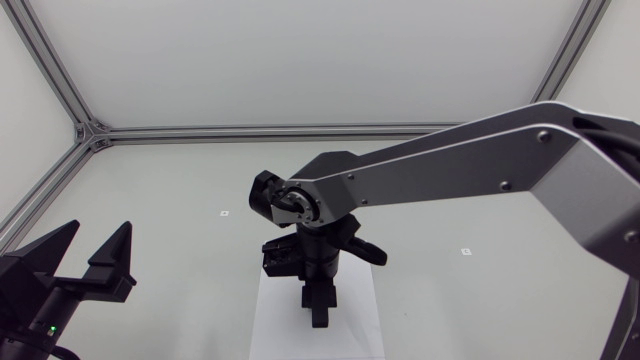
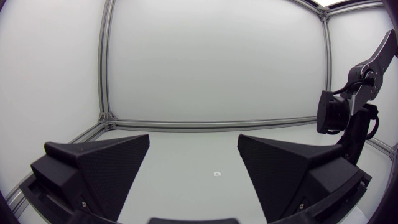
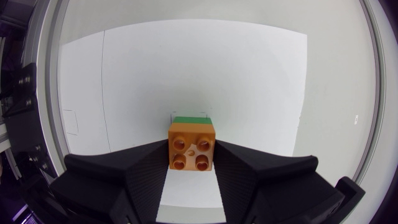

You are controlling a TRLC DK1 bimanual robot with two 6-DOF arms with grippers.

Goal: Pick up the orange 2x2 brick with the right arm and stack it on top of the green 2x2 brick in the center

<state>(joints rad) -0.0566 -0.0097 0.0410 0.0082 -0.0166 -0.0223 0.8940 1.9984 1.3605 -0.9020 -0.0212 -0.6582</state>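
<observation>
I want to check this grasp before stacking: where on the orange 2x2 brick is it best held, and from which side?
By its two flat opposite side walls, coming from above. The orange brick is studs up, so its top offers no flat face, while the smooth walls suit broad fingers. The right gripper holds it just so, with the green brick beyond.

orange 2x2 brick (image 3: 191, 146) is studs toward the camera, pinched between the right gripper (image 3: 191, 158) fingers, with a sliver of green brick (image 3: 190, 119) showing just beyond it
</observation>
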